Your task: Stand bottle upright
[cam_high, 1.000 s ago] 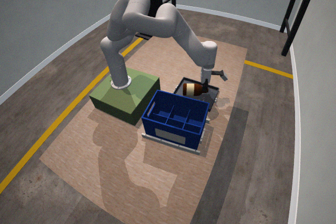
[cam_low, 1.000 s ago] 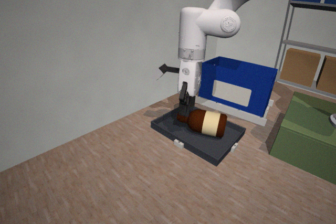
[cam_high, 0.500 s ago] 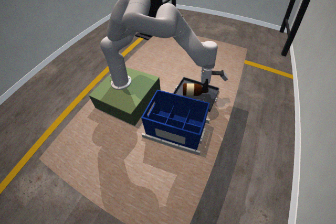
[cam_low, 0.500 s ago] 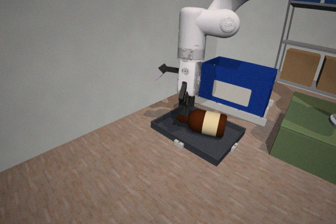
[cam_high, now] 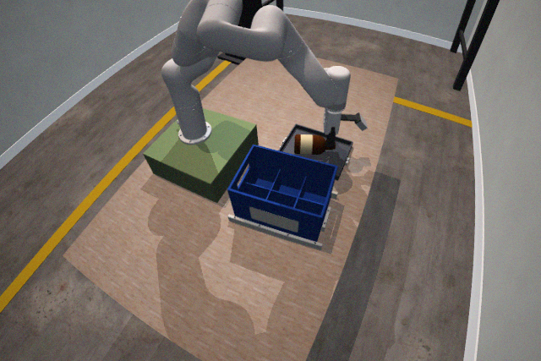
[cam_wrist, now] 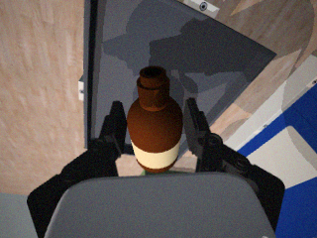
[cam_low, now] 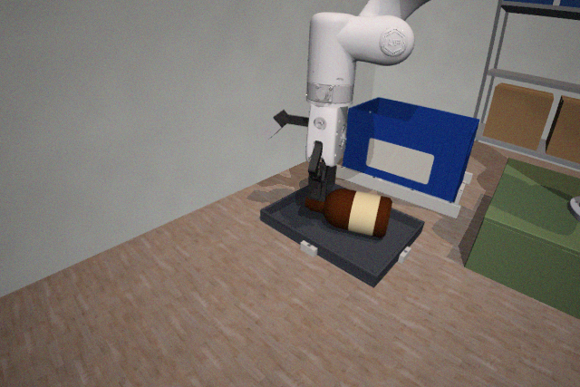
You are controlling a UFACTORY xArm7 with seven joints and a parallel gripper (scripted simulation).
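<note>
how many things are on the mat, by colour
brown: 1, bottle
blue: 1, crate
dark grey: 1, tray
green: 1, arm pedestal
total: 4

A smooth, matte light-grey tubular robot arm [cam_high: 279,42] with rounded joints, a hexagon-embossed round joint cap [cam_low: 392,42], a metallic wrist band [cam_low: 329,92], and a black two-fingered gripper [cam_low: 319,181].
</note>
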